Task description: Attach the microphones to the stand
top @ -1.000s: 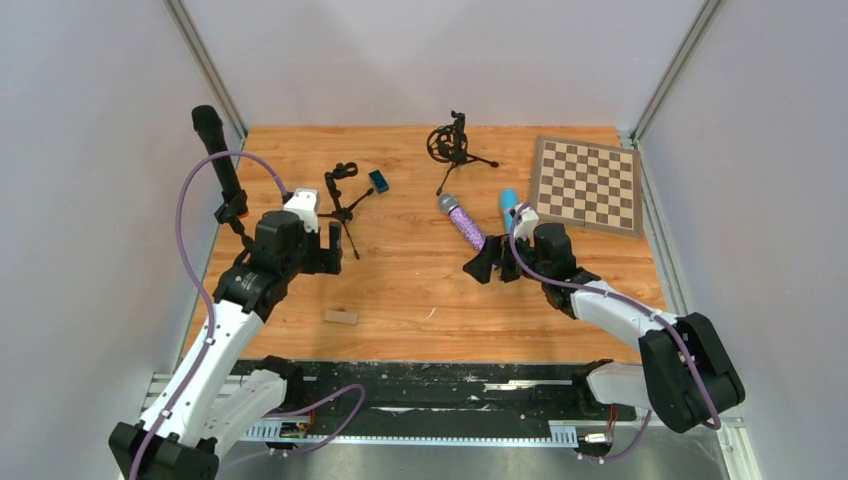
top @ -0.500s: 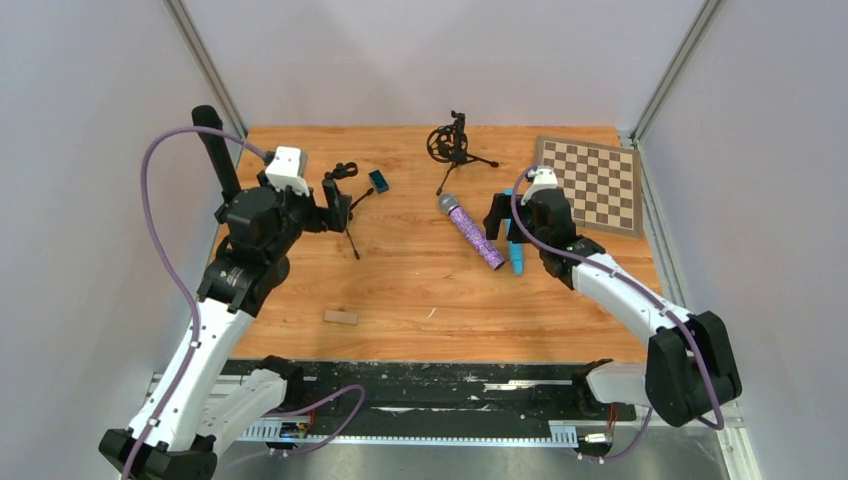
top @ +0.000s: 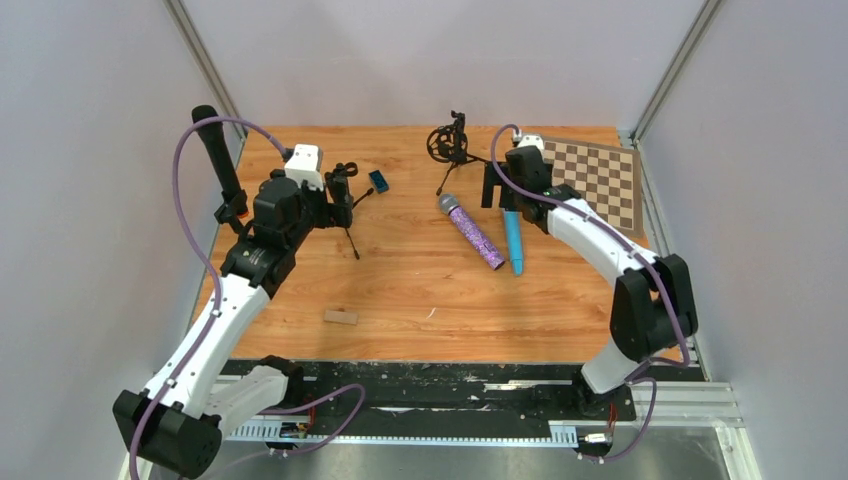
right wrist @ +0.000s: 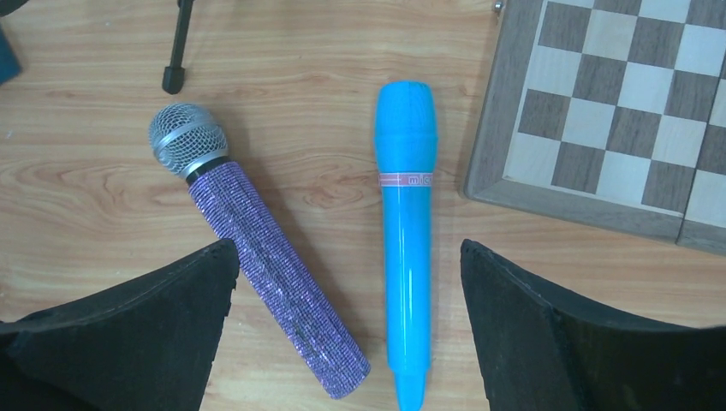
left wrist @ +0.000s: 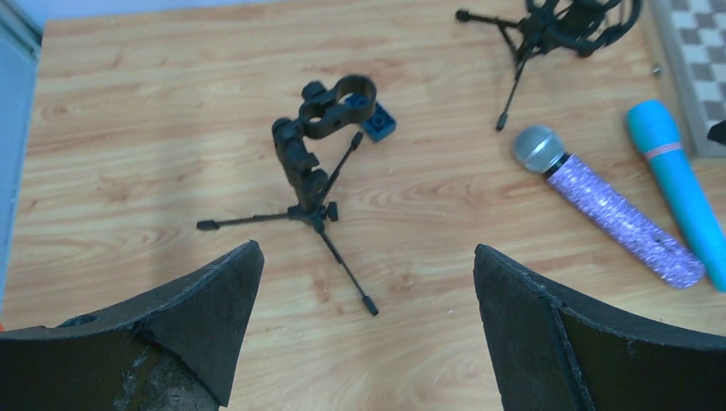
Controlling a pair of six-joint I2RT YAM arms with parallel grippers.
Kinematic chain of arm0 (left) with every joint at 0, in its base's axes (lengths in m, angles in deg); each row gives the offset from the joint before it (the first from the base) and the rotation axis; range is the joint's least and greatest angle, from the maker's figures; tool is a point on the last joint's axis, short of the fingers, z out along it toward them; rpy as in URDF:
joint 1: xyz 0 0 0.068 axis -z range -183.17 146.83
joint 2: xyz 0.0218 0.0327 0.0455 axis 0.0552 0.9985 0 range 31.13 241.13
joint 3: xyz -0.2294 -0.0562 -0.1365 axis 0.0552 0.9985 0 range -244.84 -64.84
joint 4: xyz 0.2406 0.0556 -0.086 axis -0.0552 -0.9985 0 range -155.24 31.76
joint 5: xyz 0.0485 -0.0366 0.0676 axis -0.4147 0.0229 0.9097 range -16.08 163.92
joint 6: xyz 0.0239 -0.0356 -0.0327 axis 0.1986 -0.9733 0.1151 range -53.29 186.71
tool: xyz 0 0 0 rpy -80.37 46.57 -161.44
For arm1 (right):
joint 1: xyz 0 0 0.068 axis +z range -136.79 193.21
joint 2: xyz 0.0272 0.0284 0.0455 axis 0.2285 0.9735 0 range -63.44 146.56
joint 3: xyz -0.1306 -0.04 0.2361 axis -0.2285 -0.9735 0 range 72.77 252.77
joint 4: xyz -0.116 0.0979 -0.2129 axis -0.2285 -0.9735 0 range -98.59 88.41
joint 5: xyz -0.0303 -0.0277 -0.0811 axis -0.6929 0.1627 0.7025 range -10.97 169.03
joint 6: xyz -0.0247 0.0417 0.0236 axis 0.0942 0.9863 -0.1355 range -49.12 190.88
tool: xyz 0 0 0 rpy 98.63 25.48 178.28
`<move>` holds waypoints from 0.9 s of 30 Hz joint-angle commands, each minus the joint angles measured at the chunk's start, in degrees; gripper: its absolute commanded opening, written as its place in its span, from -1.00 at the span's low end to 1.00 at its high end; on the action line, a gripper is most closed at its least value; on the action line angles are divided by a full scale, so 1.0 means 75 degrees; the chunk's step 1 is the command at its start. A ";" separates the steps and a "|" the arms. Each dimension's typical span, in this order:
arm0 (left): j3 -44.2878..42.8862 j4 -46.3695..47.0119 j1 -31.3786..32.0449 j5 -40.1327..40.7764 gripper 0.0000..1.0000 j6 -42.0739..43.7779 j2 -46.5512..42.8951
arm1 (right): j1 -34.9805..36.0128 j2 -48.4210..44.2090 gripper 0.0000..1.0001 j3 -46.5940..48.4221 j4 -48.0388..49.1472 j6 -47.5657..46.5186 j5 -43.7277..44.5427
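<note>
Both jaws wide open, empty. Blue mic (right wrist: 405, 248) and purple mic (right wrist: 274, 282) lie side by side on the desk (right wrist: 308, 86), centre of my right-wrist view. Blue looks light, stiff, slick; I'd pinch mid-barrel.

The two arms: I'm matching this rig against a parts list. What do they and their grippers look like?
Left arm and right arm: white links, black joint housings, a purple cable looping along each, a small white block at the wrist. Left gripper and right gripper are black; their fingers are broad pointed wedges, scuffed matte.
</note>
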 commanded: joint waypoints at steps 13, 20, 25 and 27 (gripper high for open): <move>0.0373 0.0013 0.0206 0.0600 1.00 0.0766 -0.0141 | -0.0794 0.2862 0.94 0.3202 -0.3160 -0.0318 -0.1190; 0.0454 -0.0047 0.0242 0.0671 1.00 0.0863 -0.0168 | -0.0894 0.3749 0.72 0.3779 -0.3811 -0.0503 -0.1610; 0.0466 -0.0062 0.0386 0.0663 1.00 0.0903 -0.0142 | -0.0934 0.4218 0.49 0.4109 -0.4050 -0.0578 -0.1486; 0.0490 -0.0051 0.0457 0.0668 1.00 0.0933 -0.0119 | -0.0966 0.4353 0.45 0.4262 -0.4171 -0.0574 -0.1350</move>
